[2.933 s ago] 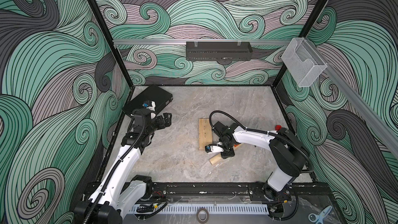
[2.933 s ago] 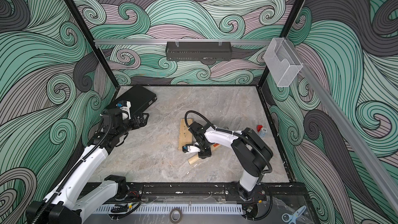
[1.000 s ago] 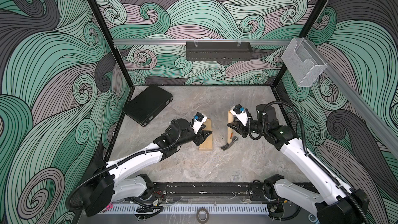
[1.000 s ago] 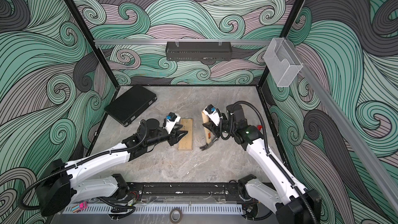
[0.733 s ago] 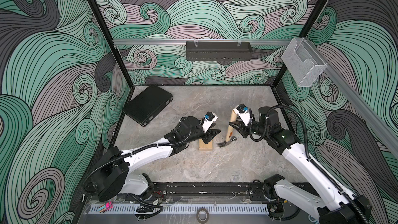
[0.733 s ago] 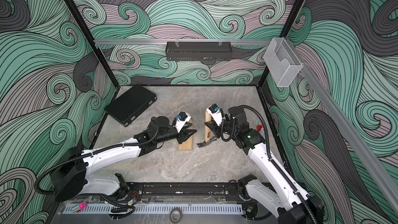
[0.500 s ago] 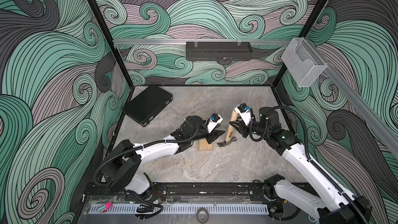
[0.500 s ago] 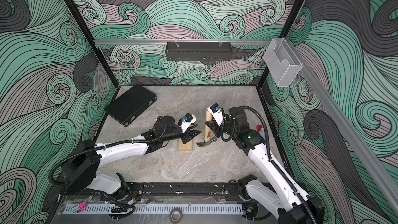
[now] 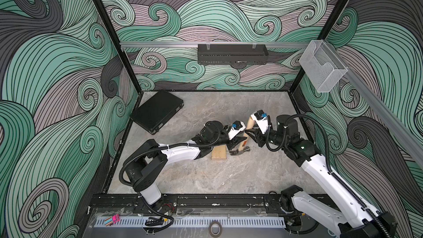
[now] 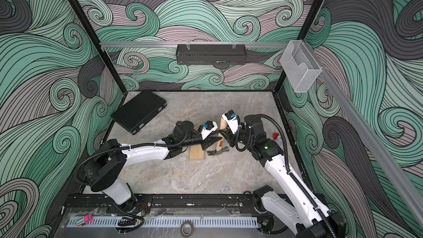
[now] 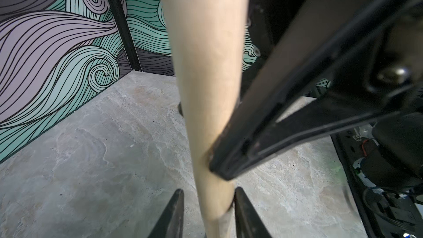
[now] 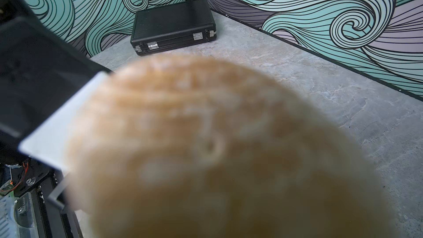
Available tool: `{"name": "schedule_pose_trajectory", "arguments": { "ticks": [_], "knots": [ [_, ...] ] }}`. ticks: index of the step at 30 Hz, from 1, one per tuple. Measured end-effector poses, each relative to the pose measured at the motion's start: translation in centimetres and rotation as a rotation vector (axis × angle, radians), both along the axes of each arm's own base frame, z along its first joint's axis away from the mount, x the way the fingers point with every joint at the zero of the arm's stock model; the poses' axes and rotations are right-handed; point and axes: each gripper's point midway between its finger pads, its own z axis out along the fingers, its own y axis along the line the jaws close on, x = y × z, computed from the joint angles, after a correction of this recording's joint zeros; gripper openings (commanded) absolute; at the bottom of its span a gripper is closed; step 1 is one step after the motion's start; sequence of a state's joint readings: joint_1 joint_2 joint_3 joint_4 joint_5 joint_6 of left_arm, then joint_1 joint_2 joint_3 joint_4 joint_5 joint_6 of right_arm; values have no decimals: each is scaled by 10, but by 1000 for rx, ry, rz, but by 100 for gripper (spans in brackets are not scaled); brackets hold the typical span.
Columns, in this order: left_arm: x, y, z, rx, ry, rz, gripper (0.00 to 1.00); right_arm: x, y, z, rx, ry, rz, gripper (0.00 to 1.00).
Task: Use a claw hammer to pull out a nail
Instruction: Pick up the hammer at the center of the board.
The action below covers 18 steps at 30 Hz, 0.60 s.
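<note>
The claw hammer (image 9: 249, 124) stands tilted with its pale wooden handle up, and its grey head (image 9: 239, 152) is low beside a wooden block (image 9: 219, 154); both top views show it (image 10: 222, 123). My right gripper (image 9: 248, 132) is shut on the handle's upper part. Its black finger (image 11: 263, 122) presses the handle (image 11: 206, 65). My left gripper (image 11: 207, 192) is open and straddles the handle lower down. One fingertip (image 11: 238, 191) touches the wood, and the other stands off with a gap. The handle's blurred butt end (image 12: 206, 145) fills the right wrist view and hides those jaws. The nail is hidden.
A shut black case (image 9: 156, 112) lies at the back left of the marble floor (image 12: 174, 26). A black shelf (image 9: 232, 53) hangs on the back wall, and a white mesh holder (image 9: 320, 69) on the right rail. A small red-capped item (image 10: 277, 136) sits by the right wall.
The left arm swung from beside the case across the block to the hammer, and its jaws narrowed around the handle. The right gripper lifted the hammer upright earlier and now holds it almost still.
</note>
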State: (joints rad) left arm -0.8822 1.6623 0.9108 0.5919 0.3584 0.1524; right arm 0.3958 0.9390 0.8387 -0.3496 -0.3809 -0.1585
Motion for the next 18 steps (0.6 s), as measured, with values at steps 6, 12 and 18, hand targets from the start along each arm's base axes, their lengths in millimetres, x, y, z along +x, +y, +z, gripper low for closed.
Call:
{"name": "schedule_pose_trajectory", "arguments": {
  "ticks": [6, 12, 18],
  "knots": [
    [-2, -4, 1, 3, -24, -22, 18, 0, -1, 0, 15, 18, -19, 33],
    [-8, -7, 1, 13, -33, -64, 0, 0, 0, 9, 52, 9, -25, 51],
    [-15, -10, -1, 42, -40, -111, 0, -9, 1, 19, 48, -21, 14, 67]
  ]
}}
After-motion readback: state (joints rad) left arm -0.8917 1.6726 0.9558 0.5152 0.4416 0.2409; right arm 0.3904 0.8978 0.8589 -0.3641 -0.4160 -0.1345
